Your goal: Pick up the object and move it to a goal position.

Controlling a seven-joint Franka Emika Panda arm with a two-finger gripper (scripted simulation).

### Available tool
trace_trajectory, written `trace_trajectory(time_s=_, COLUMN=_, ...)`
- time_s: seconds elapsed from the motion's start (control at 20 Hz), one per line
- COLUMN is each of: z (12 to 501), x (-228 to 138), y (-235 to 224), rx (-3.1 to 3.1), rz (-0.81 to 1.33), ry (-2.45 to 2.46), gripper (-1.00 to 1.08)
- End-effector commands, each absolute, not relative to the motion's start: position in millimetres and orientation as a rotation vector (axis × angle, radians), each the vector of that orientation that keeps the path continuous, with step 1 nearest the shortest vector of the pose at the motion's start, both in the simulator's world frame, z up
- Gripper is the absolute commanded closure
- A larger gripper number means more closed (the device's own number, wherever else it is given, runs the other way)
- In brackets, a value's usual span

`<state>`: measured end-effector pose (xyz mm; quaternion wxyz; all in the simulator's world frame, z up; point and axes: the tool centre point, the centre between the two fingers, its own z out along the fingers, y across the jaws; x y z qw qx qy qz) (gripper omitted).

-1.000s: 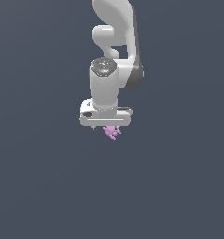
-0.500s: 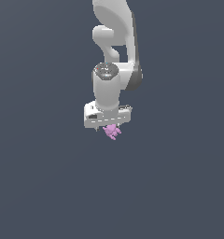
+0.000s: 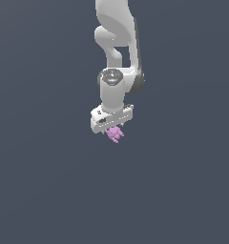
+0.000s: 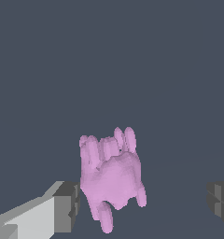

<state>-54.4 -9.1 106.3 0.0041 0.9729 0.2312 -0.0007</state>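
The object [image 3: 115, 134] is a tiny pink-purple lumpy item with several short stubby prongs. It sits right under the white hand in the exterior view. My gripper [image 3: 113, 129] hangs straight down over it. In the wrist view the object [image 4: 111, 179] lies between the two fingers. One grey finger pad [image 4: 67, 207] is against its side. The other finger pad [image 4: 220, 198] stands well apart from it, with bare floor between. The jaws are open wide around the object.
The floor [image 3: 49, 190] is a plain dark grey-blue surface in every direction. The white arm [image 3: 117, 43] rises from the hand toward the top of the exterior view. No other thing is in view.
The hand has turned a little about its vertical axis over the object. The object has stayed in the same place under it.
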Motion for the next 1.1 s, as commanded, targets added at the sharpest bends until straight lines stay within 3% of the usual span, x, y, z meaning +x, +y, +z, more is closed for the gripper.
trace_trajectory(time_s=0.0, z=101, x=-61, y=-7, rx=3.029, rz=-0.001, ry=0.811, gripper=-0.92)
trace_trajectory(time_s=1.05, z=72, x=-77, y=-1, rx=2.980, rz=0.000, ry=0.996, gripper=-0.92)
